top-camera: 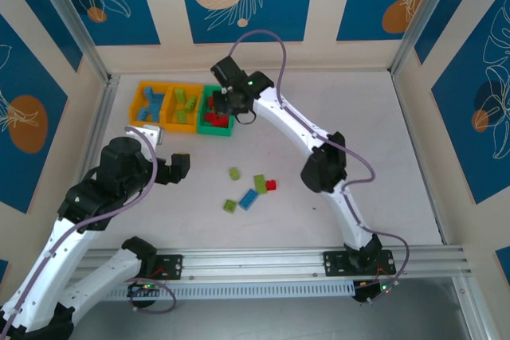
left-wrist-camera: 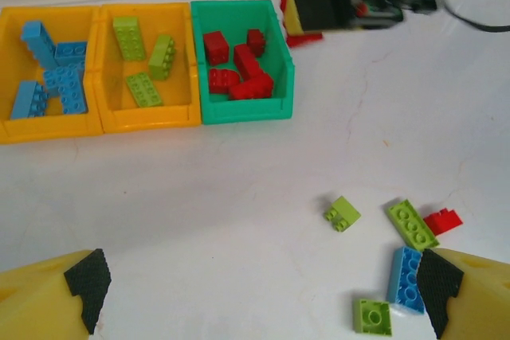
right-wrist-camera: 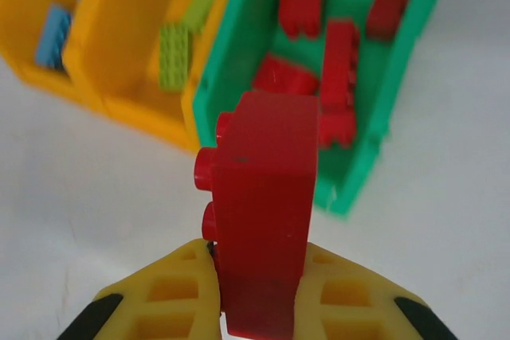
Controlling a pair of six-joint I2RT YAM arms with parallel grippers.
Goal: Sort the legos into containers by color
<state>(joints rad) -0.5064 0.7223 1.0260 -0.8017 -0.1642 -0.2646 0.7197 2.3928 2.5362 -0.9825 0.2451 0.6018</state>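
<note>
The containers stand joined in a row at the back left: an orange-yellow bin (top-camera: 149,103) (left-wrist-camera: 49,73) with blue legos, an orange-yellow bin (top-camera: 182,105) (left-wrist-camera: 147,69) with lime green ones, and a green bin (top-camera: 215,114) (left-wrist-camera: 239,109) (right-wrist-camera: 402,77) with red ones. My right gripper (top-camera: 220,106) (right-wrist-camera: 259,296) is shut on a red lego (right-wrist-camera: 263,189) just in front of and above the green bin's near rim. My left gripper (top-camera: 166,150) (left-wrist-camera: 263,292) is open and holds nothing, high over bare table. Several loose legos lie mid-table: lime green (top-camera: 234,173) (left-wrist-camera: 342,212), lime green (left-wrist-camera: 413,224), red (top-camera: 271,185) (left-wrist-camera: 443,220), blue (top-camera: 249,198) (left-wrist-camera: 406,278), lime green (top-camera: 229,206) (left-wrist-camera: 372,316).
The right arm (top-camera: 319,157) stretches diagonally from its base at the near right to the bins. Low walls and metal posts (top-camera: 103,85) bound the table on three sides. A rail (top-camera: 263,264) runs along the near edge.
</note>
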